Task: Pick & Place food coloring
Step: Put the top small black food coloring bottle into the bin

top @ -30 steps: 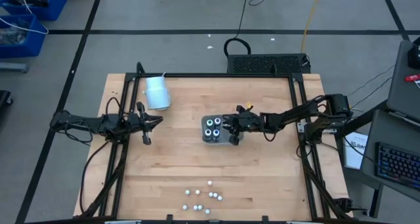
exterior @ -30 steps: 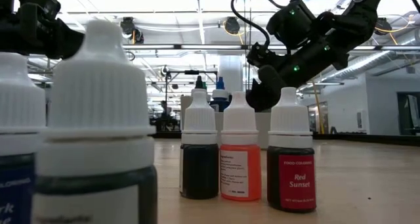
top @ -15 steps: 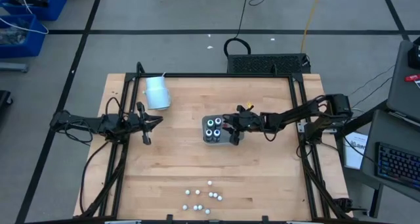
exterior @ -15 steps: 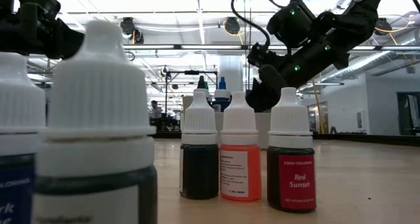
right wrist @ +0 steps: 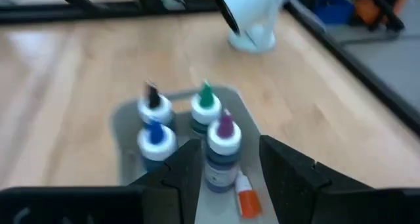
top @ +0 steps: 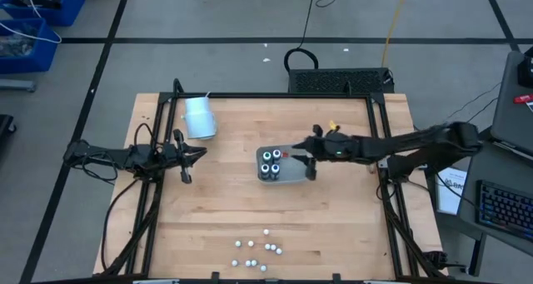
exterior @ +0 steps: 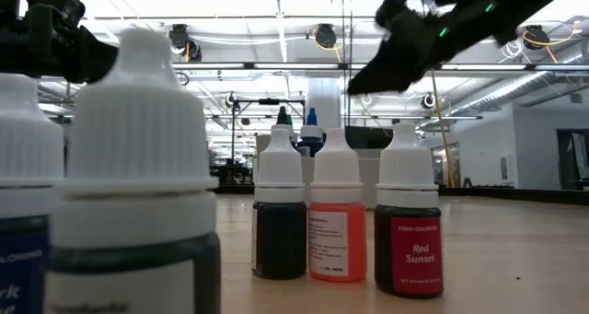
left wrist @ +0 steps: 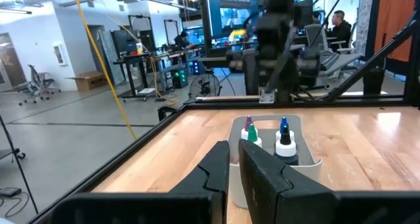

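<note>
The right gripper (top: 310,161) is held above the grey tray (top: 293,177) at mid-table, its fingers (right wrist: 287,168) parted with nothing seen between them. Directly beneath it in the right wrist view, a small white-capped orange bottle (right wrist: 246,199) lies on its side on the tray floor, its long axis running roughly along the line of the fingers. Just beyond it stand four dark upright bottles (right wrist: 185,127) with white collars and coloured tips, packed in a square; the purple-tipped one (right wrist: 224,145) lies nearest the gap between the fingers. The remaining food coloring, a loose cluster of small bottles (top: 256,252), is set well apart near the table's front edge, closer to neither arm by much, and fills the low view.

The left gripper (top: 190,156) is parked at the left side of the table with its fingers closed on nothing, pointed toward the tray. Farther off, a pale cup (top: 200,117) stands near the back-left corner.

The right wrist view is blurred, so the lying bottle's label cannot be read, and it is probably, not certainly, clear of the standing four. In the low view the right gripper is cut off at the top edge.
</note>
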